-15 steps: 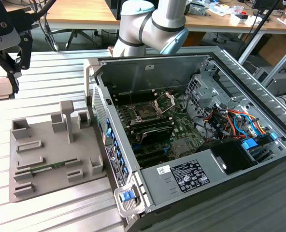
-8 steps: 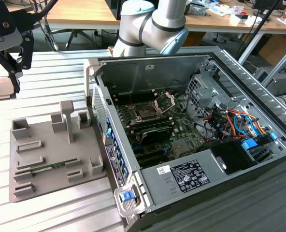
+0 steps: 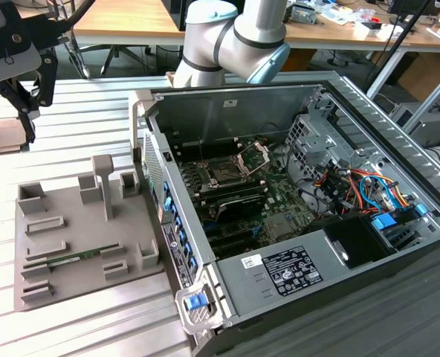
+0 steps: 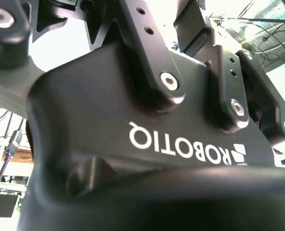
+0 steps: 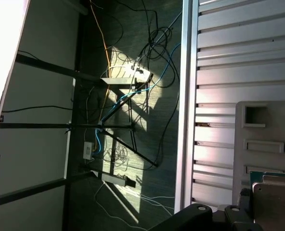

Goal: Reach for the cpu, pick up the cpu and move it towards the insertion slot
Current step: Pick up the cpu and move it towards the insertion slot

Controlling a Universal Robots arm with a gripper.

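Cpu is apparently sitting at the exterior view's left edge, just beside the end effector, whose grip cannot be told. The insertion slot is lying well apart rightward, so the carry is looking undone.
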